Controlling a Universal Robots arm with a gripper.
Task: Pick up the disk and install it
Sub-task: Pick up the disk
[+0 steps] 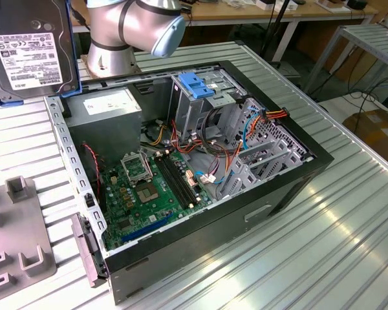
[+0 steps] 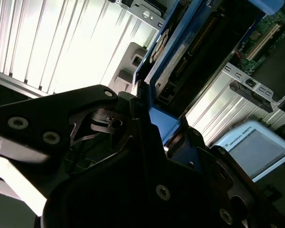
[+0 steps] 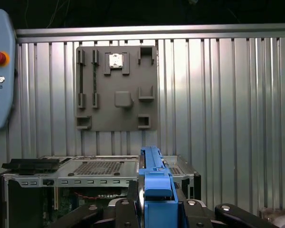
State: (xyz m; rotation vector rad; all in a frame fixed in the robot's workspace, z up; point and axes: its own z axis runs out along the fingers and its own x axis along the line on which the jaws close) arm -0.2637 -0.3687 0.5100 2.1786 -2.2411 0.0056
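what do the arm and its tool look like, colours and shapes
The arm is built of thick, round, silver-grey metal sections, with a pale blue cap closing one joint. In the second wrist view the tool is matte black, made of flat angular plates and link bars, dotted with small round silver screw heads.

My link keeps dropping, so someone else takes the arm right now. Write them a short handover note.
Gripper: shut on the disk.
Disk: held up clear of the table, at the exterior view's left, outside the open computer case.
Done: the pick-up.
Left: the install; the disk is not yet in the drive cage.
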